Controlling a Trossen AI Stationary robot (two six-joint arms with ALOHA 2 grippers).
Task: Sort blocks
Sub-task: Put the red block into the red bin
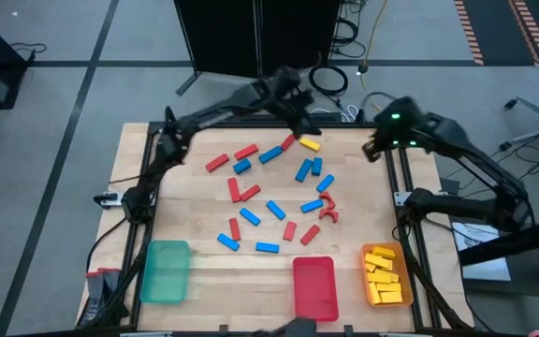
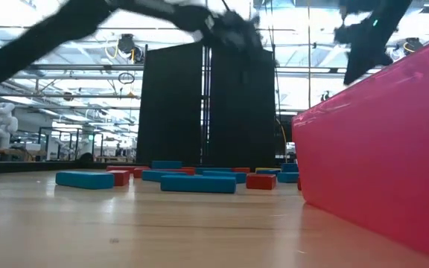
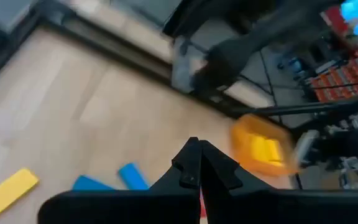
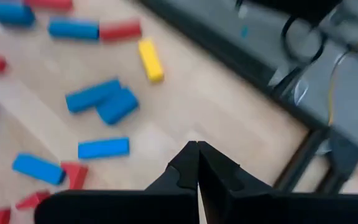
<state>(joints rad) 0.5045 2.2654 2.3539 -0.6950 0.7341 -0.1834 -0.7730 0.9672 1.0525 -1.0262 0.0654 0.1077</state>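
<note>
Red and blue blocks [image 1: 274,208] lie scattered flat on the middle of the wooden table. A single yellow block [image 1: 309,144] lies near the far edge and also shows in the right wrist view as the yellow block [image 4: 150,60]. My left gripper [image 1: 309,128] hangs shut and empty above the table's far side, just beyond that yellow block; its fingers [image 3: 191,163] meet with nothing between them. My right gripper [image 1: 371,150] is raised over the table's far right corner, also shut and empty, as its fingers [image 4: 190,160] show.
Three trays stand along the near edge: a green tray [image 1: 167,271] at the left, a red tray [image 1: 314,285] in the middle and an orange tray [image 1: 385,276] holding several yellow blocks at the right. In the low view the red tray's wall [image 2: 378,149] fills the right side.
</note>
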